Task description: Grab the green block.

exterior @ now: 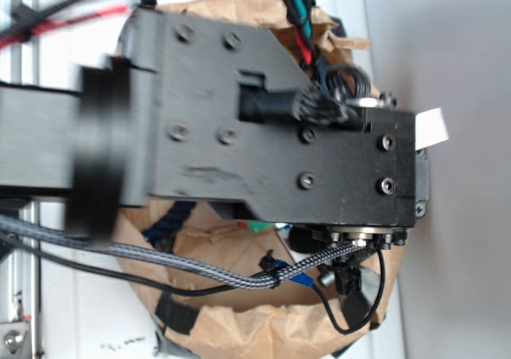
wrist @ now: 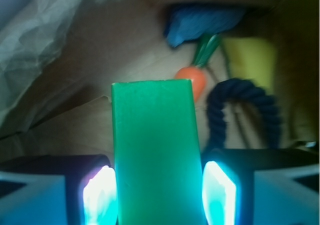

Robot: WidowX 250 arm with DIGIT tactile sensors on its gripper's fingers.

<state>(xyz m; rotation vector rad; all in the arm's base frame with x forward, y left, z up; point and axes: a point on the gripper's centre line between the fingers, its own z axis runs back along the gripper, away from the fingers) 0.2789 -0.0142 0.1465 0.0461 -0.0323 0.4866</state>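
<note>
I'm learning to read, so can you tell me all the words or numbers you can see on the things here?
No readable words or numbers.
White tag on the robot arm: looks blank.
Dark marks on the white surface, bottom of the exterior view: too small and blurred to read.
Green block, carrot, paper bag: no text on them.
</note>
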